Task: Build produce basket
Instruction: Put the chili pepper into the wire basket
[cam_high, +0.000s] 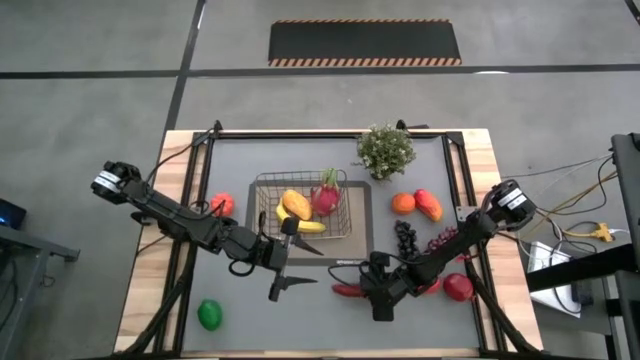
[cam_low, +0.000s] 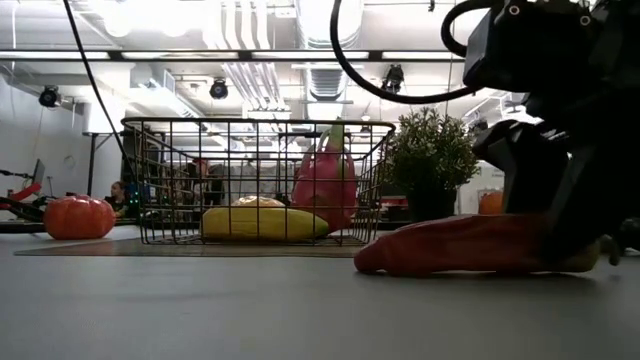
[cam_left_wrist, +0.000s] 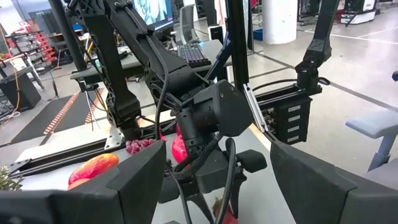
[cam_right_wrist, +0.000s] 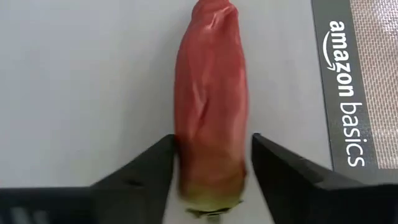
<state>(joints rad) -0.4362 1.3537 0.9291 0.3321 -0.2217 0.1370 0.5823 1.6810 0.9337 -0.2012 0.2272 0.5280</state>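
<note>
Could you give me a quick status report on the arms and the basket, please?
Right gripper fingers either side of red pepper, still on the table. Left gripper open beside basket. Path looks unobstructed.

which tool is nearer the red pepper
Right. The right tool straddles the pepper at its stem end on the table; the left tool sits apart, by the basket's near edge.

Open table near us, clutter beyond the right gripper

Our right gripper (cam_high: 379, 303) straddles the long red toy pepper (cam_right_wrist: 210, 106); ahead lies the dark mat with white lettering (cam_right_wrist: 344, 93) under the dark wire-grid basket (cam_high: 310, 205), while beside our left gripper (cam_high: 283, 285) grey tabletop (cam_high: 300, 325) lies bare.
</note>
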